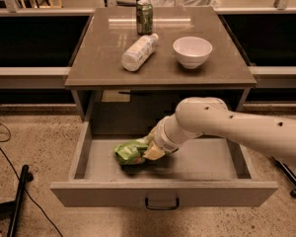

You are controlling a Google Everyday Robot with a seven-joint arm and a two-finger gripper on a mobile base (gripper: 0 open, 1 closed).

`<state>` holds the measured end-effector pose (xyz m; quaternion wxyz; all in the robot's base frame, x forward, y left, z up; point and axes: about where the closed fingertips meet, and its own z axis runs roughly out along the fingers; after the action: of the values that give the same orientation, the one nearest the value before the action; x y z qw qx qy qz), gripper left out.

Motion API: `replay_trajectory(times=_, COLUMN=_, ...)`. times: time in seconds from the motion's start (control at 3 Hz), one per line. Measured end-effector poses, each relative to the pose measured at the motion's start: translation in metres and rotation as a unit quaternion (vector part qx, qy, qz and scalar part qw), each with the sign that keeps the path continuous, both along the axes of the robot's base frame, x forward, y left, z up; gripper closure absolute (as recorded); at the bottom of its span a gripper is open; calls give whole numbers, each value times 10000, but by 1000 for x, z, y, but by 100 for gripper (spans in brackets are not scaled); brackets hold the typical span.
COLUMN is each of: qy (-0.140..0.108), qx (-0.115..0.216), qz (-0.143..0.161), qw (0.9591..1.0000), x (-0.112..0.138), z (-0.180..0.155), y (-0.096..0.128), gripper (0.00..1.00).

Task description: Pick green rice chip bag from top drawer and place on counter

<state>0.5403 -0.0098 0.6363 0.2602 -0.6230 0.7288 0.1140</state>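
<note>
The green rice chip bag [128,153] lies on the floor of the open top drawer [108,192], left of its middle. My gripper [151,148] is down inside the drawer at the bag's right end and touches it. The white arm reaches in from the right and hides part of the drawer floor. The counter [98,63] is the glossy tabletop above the drawer.
On the counter stand a green drink can [144,17] at the back, a white plastic bottle [138,52] lying on its side, and a white bowl [192,51] at the right. A dark pole [17,201] and a cable [5,154] lie on the floor at the left.
</note>
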Motion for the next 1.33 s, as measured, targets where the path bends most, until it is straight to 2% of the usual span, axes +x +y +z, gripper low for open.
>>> replay_trajectory(times=0.33, qy=-665, qx=597, qz=105, qw=9959, x=-3, z=70, y=8, gripper=100)
replay_trajectory(times=0.67, qy=-1721, qx=630, qz=381, qw=9823, x=-21, z=161, y=2, gripper=100)
replay_trajectory(times=1.0, qy=-2627, qx=228, qz=508, qw=9633, x=-22, z=255, y=-17, gripper=100)
replay_trajectory(times=1.33, qy=-2773, qx=-247, qz=352, qw=9598, x=10, z=299, y=-68, gripper=100)
